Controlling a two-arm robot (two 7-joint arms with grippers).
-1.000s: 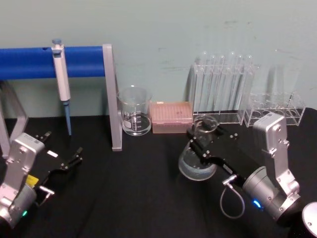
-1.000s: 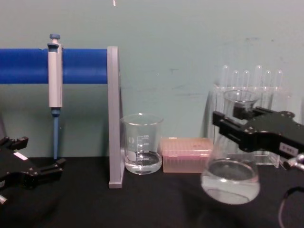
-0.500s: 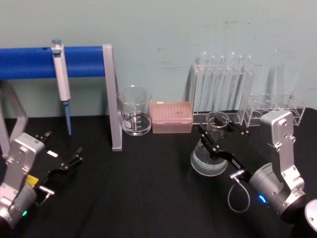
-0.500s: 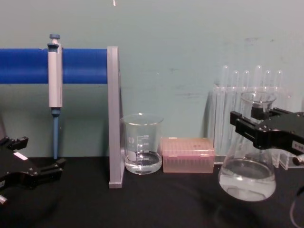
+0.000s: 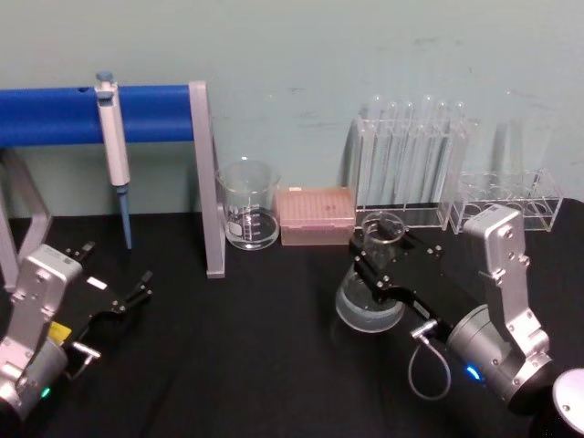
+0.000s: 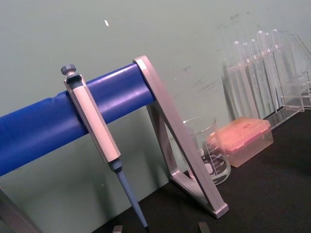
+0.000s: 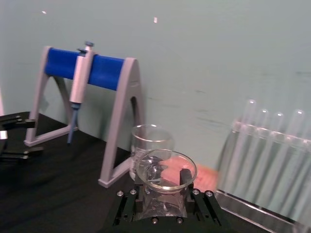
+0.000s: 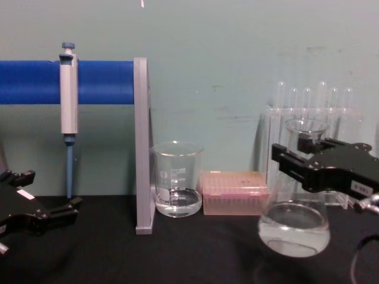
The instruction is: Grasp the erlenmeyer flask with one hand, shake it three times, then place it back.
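The left claw (image 5: pixel 117 265) lies parked with fingers apart, well left of the beaker (image 5: pixel 247 205), out of the way. Right of the beaker, the right claw (image 5: pixel 381 253) is clamped on the neck of the flask (image 8: pixel 294 232), apparently holding it just off the table (image 5: pixel 255 347) for shaking.

From here the erlenmeyer flask (image 5: pixel 368 306) reads as clear, glossy glass. The right hand (image 5: pixel 379 254) looks matt black plastic, with a satin silver metal wrist. The table (image 5: pixel 255 356) wears matt black cloth. The beaker (image 5: pixel 247 208) is shiny glass, and the tip box (image 5: pixel 315 215) is translucent pink plastic.
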